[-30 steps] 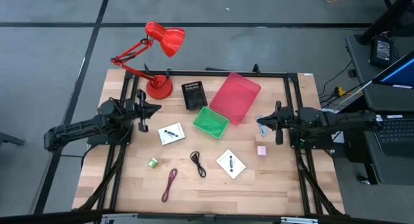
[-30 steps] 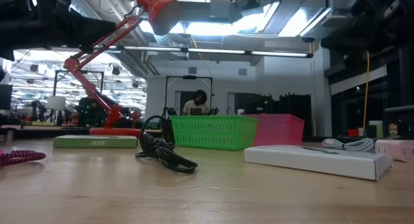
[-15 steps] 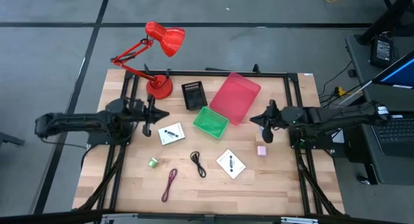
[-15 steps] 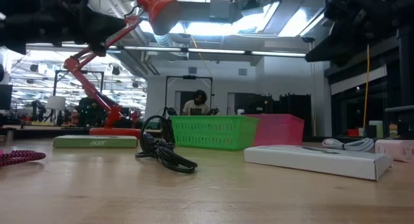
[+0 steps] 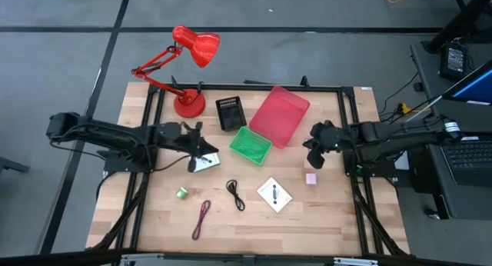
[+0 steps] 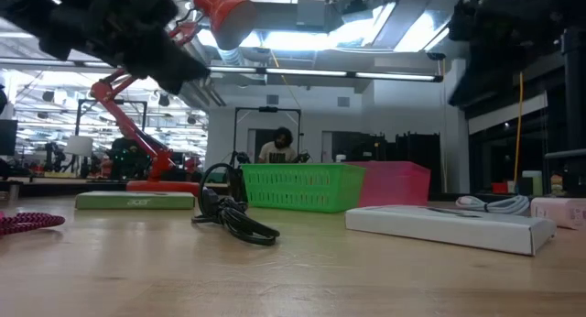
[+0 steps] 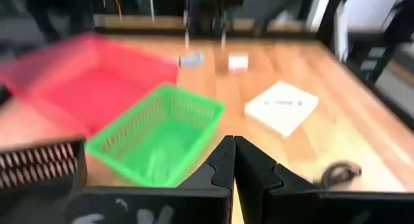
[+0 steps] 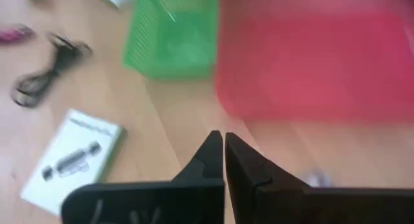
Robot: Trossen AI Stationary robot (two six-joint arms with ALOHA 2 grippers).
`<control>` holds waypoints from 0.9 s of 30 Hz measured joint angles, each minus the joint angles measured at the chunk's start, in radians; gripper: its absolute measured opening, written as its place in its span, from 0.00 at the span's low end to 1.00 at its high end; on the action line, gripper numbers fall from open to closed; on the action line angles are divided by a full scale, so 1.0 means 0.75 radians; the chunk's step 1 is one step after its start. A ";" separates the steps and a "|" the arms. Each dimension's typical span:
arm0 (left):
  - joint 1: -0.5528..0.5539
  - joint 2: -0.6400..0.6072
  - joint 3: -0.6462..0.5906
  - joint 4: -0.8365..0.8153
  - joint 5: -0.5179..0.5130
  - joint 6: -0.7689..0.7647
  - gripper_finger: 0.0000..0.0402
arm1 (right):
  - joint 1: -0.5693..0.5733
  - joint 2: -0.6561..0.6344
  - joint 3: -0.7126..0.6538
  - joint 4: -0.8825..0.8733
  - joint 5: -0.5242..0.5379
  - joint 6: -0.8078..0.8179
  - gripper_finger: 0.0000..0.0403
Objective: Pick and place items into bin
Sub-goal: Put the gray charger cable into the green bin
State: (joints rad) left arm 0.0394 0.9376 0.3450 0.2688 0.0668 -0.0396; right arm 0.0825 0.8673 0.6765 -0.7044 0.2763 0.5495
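Both grippers are shut and hold nothing. My left gripper (image 5: 209,148) (image 7: 233,160) hovers over one white card (image 5: 204,165), left of the green basket (image 5: 250,145). My right gripper (image 5: 313,148) (image 8: 223,153) hangs tilted downward just right of the pink bin (image 5: 279,114), above the pink cube (image 5: 310,178). Lying flat on the table are the second white card (image 5: 274,194), the black cable (image 5: 235,195), the maroon cable (image 5: 202,218) and the green roll (image 5: 182,193). A small blue-silver piece (image 7: 191,59) lies near the pink cube (image 7: 238,61).
A red desk lamp (image 5: 188,66) stands at the far left corner, with a small black bin (image 5: 230,113) beside it. The pink bin leans against the green basket's far side. Bare wood lies along the near edge (image 5: 330,227). A person sits in the room beyond the table (image 6: 279,147).
My left gripper has swung toward the table's right edge and now hangs over the left white card, reaching farther out. My right gripper has tipped its fingers downward beside the pink bin. Both have stayed shut. No item has moved.
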 joint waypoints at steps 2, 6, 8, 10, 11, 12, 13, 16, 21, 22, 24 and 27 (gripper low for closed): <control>-0.009 0.045 0.060 -0.105 -0.042 -0.011 0.01 | 0.005 0.019 0.035 -0.123 0.000 0.080 0.00; -0.017 0.107 0.128 -0.185 -0.139 0.027 0.01 | 0.027 0.042 0.055 -0.249 0.000 0.214 0.00; -0.017 0.121 0.140 -0.185 -0.154 0.065 0.01 | 0.041 0.048 0.053 -0.268 0.002 0.248 0.00; -0.017 0.128 0.145 -0.184 -0.161 0.103 0.01 | 0.053 0.058 0.051 -0.278 0.003 0.248 0.00; -0.017 0.128 0.145 -0.184 -0.166 0.119 0.01 | 0.055 0.063 0.051 -0.273 0.004 0.240 0.00; -0.017 0.128 0.145 -0.185 -0.171 0.132 0.01 | 0.054 0.068 0.051 -0.268 0.003 0.241 0.00; -0.017 0.128 0.145 -0.184 -0.172 0.145 0.01 | 0.054 0.073 0.051 -0.267 0.003 0.244 0.00; -0.017 0.128 0.145 -0.182 -0.175 0.191 0.01 | 0.054 0.089 0.050 -0.267 0.003 0.238 0.00; -0.017 0.128 0.145 -0.174 -0.177 0.265 0.01 | 0.054 0.112 0.049 -0.272 0.002 0.236 0.01; -0.017 0.128 0.145 -0.172 -0.182 0.272 0.01 | 0.054 0.116 0.049 -0.273 0.001 0.236 0.02; -0.017 0.128 0.145 -0.156 -0.206 0.280 0.01 | 0.054 0.123 0.049 -0.273 0.001 0.241 0.04; -0.017 0.128 0.145 -0.143 -0.237 0.281 0.01 | 0.054 0.133 0.049 -0.273 0.001 0.253 0.11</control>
State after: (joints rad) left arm 0.0269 1.0332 0.4534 0.1614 -0.1112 0.1711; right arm 0.1230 0.9669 0.7132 -0.9092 0.2768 0.7393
